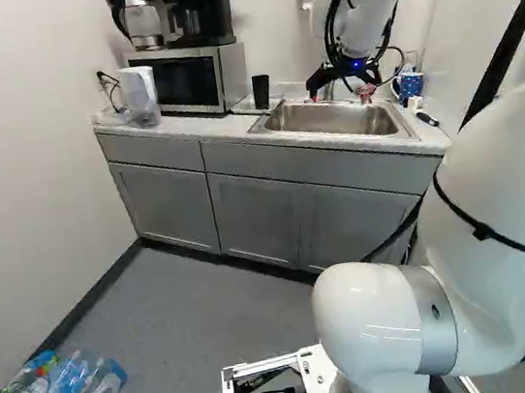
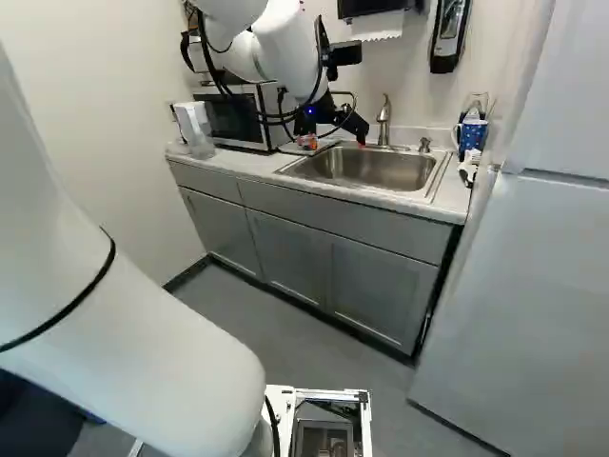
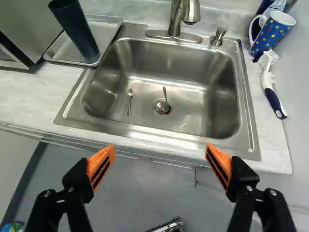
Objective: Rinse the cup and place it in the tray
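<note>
The gripper [image 1: 340,95] hangs over the sink's front side. In the wrist view the gripper [image 3: 160,148] stands open, its orange pads wide apart with nothing between them. A tall black cup [image 3: 76,30] stands upright in a shallow metal tray [image 3: 109,30], on the counter beside the sink, ahead of the fingers and off to one side; the cup [image 1: 261,91] also shows in the left base view. The steel sink [image 3: 193,72] lies ahead of the fingers, its faucet [image 3: 184,13] at the far edge, with no water seen running.
Two small spoons, one spoon [image 3: 130,102] and another spoon [image 3: 165,95] by the drain, lie in the sink. Beyond the sink's other side are a dotted blue mug [image 3: 274,33] and a brush [image 3: 271,87]. A microwave [image 1: 189,78] stands beside the tray; a fridge [image 2: 533,286] stands at the right.
</note>
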Tool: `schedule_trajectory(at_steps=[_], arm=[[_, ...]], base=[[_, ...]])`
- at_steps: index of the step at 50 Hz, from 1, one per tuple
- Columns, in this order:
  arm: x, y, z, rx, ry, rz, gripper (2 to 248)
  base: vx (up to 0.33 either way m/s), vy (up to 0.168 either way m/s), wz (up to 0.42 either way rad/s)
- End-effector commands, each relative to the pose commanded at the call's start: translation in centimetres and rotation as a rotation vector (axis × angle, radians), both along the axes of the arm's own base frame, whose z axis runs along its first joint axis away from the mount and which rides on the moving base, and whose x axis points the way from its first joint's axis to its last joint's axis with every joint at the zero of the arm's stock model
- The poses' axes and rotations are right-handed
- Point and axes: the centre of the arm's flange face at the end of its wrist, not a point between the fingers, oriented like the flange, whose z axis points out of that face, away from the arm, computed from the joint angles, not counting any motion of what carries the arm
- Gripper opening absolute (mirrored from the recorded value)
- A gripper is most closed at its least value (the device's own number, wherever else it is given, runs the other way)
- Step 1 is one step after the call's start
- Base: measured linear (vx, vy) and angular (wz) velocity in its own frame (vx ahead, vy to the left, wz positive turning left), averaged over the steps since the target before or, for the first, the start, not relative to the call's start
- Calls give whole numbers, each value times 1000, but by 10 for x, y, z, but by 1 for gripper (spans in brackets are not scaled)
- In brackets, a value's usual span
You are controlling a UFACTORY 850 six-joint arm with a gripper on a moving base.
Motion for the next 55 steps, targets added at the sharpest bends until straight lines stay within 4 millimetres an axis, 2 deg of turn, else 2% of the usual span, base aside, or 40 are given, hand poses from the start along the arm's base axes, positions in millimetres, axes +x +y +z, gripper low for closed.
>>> schedule_trajectory(at_steps=[31, 55], arm=[[0, 0, 0, 0, 0, 0, 247], [0, 0, -1, 0, -1, 1, 247]], base=[[-96, 57, 0], [-5, 3, 1]])
